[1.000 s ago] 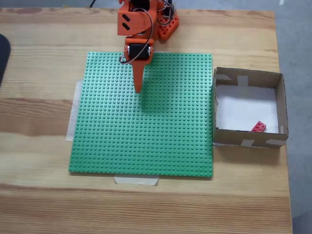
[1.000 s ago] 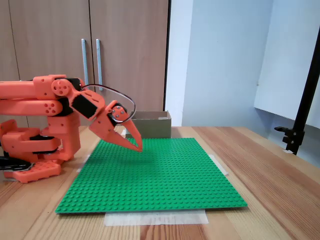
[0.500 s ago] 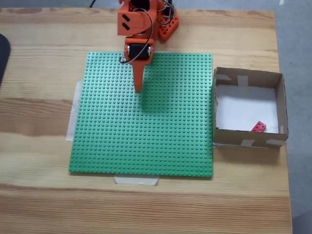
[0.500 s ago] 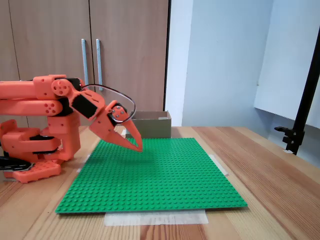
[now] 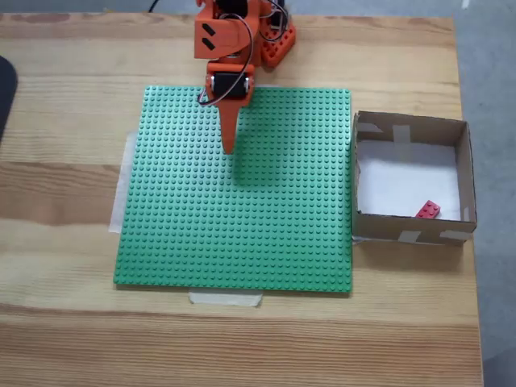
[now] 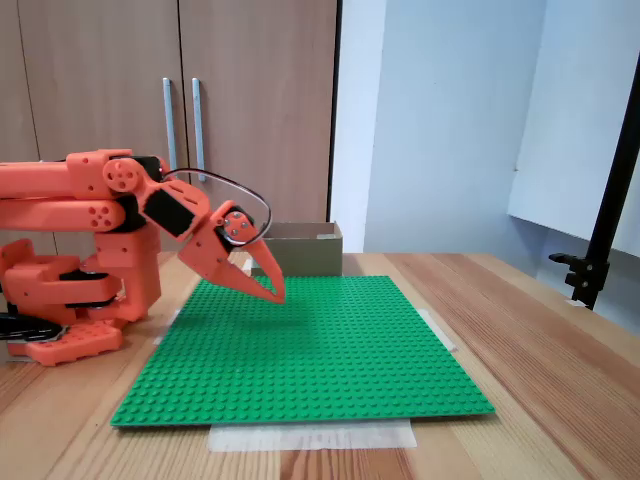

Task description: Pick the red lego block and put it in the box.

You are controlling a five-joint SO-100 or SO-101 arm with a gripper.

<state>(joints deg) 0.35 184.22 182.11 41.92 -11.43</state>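
Note:
The red lego block (image 5: 428, 210) lies on the white floor of the box (image 5: 409, 128), close to its near right corner in a fixed view. The brown cardboard box stands just off the right edge of the green baseplate (image 5: 234, 234); in the other fixed view the box (image 6: 300, 250) sits behind the plate. My orange gripper (image 5: 228, 147) hangs over the plate's far middle, fingers pointing down and pressed together, shut with nothing in it. From the side, the gripper (image 6: 277, 294) tip hovers just above the studs.
The baseplate (image 6: 300, 355) is taped to a wooden table. The arm's orange base (image 6: 70, 300) stands at the table's far edge. The table ends just right of the box (image 5: 476, 161). A black stand (image 6: 600, 230) rises beside the table.

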